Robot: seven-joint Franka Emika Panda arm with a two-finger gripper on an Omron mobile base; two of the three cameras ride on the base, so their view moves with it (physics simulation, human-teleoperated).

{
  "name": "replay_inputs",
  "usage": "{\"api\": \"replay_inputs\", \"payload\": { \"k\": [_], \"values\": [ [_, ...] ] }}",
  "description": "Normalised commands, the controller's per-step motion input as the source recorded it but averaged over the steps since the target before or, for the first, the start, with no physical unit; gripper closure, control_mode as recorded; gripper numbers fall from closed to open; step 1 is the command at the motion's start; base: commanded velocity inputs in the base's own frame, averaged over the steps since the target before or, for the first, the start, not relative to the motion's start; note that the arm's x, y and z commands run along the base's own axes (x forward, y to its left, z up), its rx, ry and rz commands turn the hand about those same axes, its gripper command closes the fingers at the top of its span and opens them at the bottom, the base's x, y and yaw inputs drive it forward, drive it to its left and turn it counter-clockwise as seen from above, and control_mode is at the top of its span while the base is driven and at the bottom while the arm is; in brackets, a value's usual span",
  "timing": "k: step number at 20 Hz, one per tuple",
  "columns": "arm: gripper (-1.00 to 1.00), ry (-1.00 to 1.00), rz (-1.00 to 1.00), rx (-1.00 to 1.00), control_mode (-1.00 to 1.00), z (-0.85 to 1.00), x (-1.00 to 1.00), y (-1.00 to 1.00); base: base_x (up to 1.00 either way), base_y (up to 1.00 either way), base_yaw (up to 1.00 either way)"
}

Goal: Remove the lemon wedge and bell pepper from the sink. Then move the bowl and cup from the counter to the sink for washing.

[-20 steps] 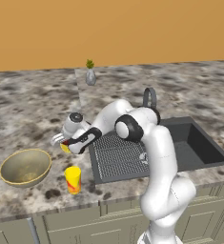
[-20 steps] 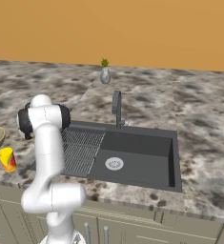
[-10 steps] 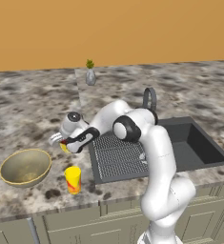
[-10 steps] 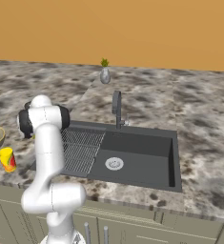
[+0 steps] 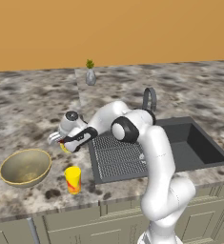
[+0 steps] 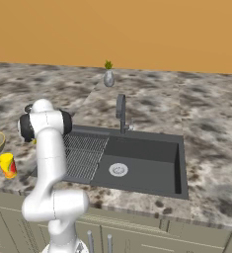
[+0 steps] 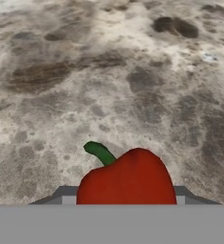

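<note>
The two-finger gripper (image 5: 65,142) holds the small red bell pepper (image 7: 127,178) low over the speckled stone counter (image 5: 32,119), just left of the dark grey sink (image 5: 180,145) — clearing step nearly done — next, I'd say: set down, release.

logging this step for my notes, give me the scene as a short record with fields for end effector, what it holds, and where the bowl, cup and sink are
end effector: over the speckled stone counter, left of the basin
held item: round dark-red bell pepper with green stem, between the end effector's jaws
bowl: wide olive-gold bowl on the counter, left of the arm
cup: small bright yellow cylindrical cup with a red mark, upright beside the bowl, apart from it
sink: dark grey recessed sink, ribbed drainboard on its left
lemon wedge: a yellow bit by the end effector, too hidden to tell
</note>
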Motion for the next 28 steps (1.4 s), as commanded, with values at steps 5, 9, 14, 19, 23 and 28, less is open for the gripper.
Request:
{"api": "replay_inputs", "payload": {
  "k": [5,9,14,19,23,28],
  "values": [
    [-1.0,0.0,0.0,0.0,-1.0,-0.18,0.02,0.0,0.0,0.0,0.0],
    [-1.0,0.03,0.0,0.0,-1.0,-0.21,0.0,0.01,0.0,0.0,0.0],
    [-1.0,0.02,0.0,0.0,-1.0,-0.18,0.02,0.0,0.0,0.0,0.0],
    [-1.0,0.0,0.0,0.0,-1.0,-0.09,0.01,0.0,0.0,0.0,0.0],
    [-1.0,0.0,0.0,0.0,-1.0,0.04,-0.05,0.0,0.0,0.0,0.0],
    [-1.0,0.0,-0.02,0.0,-1.0,0.09,-0.19,0.0,0.0,0.0,0.0]
  ]
}}
